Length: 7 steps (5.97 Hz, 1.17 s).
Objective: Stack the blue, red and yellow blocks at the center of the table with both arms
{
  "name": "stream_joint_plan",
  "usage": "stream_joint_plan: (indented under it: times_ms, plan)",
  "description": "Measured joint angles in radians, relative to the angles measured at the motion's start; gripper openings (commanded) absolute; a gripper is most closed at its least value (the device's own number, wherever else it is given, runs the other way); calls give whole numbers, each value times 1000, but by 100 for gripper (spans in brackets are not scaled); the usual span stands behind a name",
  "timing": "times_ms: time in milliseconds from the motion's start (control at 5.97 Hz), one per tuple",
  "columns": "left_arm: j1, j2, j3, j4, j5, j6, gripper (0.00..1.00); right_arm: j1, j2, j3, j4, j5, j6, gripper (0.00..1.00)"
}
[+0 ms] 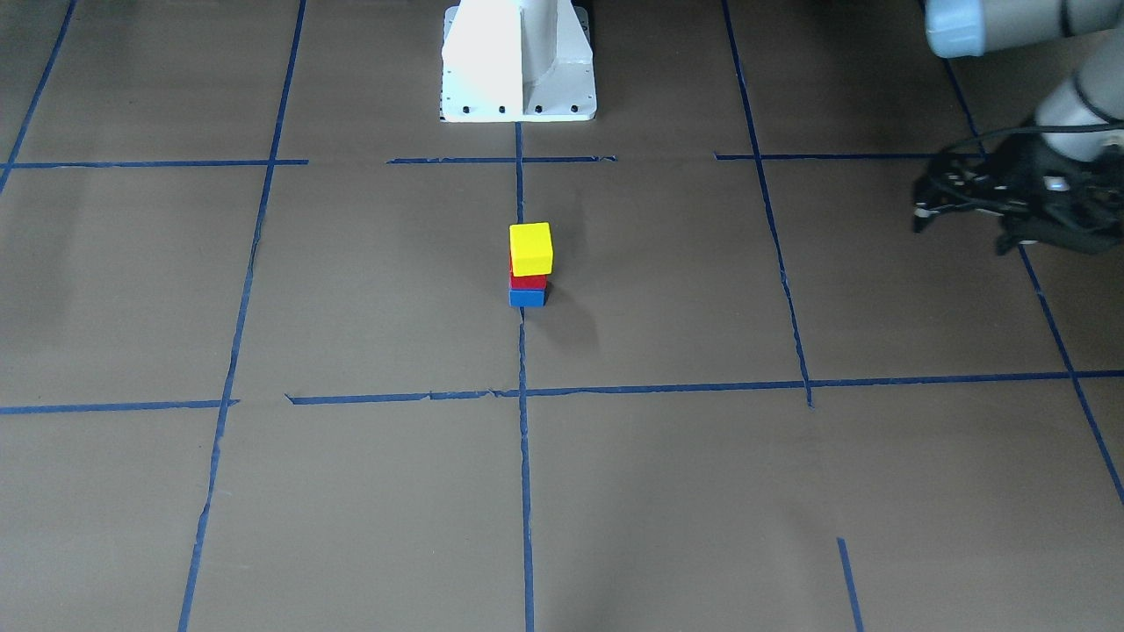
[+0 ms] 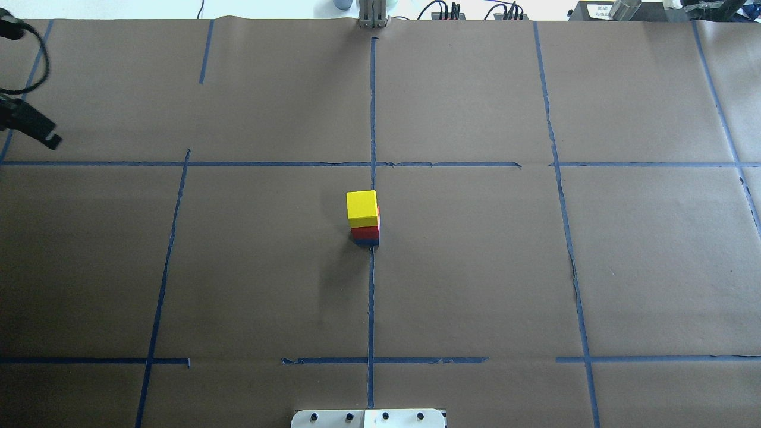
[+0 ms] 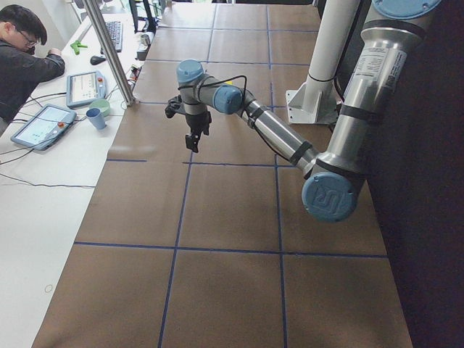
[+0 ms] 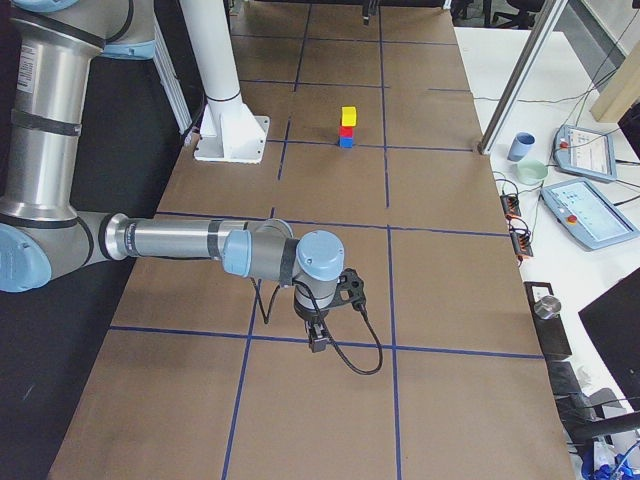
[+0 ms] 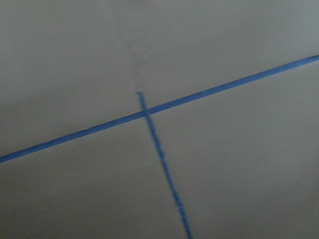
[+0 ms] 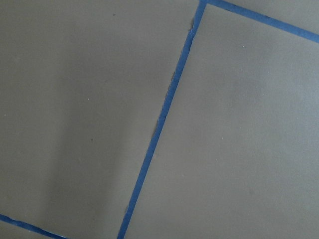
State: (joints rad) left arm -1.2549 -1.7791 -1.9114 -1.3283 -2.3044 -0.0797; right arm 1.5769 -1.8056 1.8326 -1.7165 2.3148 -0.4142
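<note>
Made out only one maker's emblem: a pale mark, reading roughly as "UR", on the blue joint cap [image 3: 330, 197] at the elbow of the near arm [image 3: 275, 138], seen from the left end of the surface [image 3: 232, 290]. Spotted a white label [image 2: 596, 8] with dark print past the far right edge, too small to read. Saw lit tablet screens [image 4: 590, 215] on the side desk [image 4: 570, 270], likewise illegible.

We see the left arm [image 3: 279, 134] and right arm [image 4: 170, 240] as silver tubes with pale blue joint caps [image 3: 330, 197]; the left gripper [image 3: 193, 143] and right gripper [image 4: 318, 343] are black, trailing black cables [image 4: 379, 352]; the white pedestal [image 1: 518, 61] carries dark bolts [image 1: 501, 110].
</note>
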Motion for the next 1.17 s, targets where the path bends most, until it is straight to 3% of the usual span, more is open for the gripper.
stream_joint_plan:
  times_ms: [335, 503, 838, 1173]
  plan:
    - [-254, 69, 196, -8, -60, 298, 100, 0, 11, -20, 6, 1, 0, 100]
    - [-344, 110, 275, -36, -69, 360, 100, 0, 19, -44, 31, 1, 1, 100]
    - [-403, 264, 330, -171, -70, 380, 100, 0, 22, -72, 80, 6, 30, 100]
    - [-408, 325, 335, -293, -67, 380, 100, 0, 22, -66, 89, 38, 61, 100]
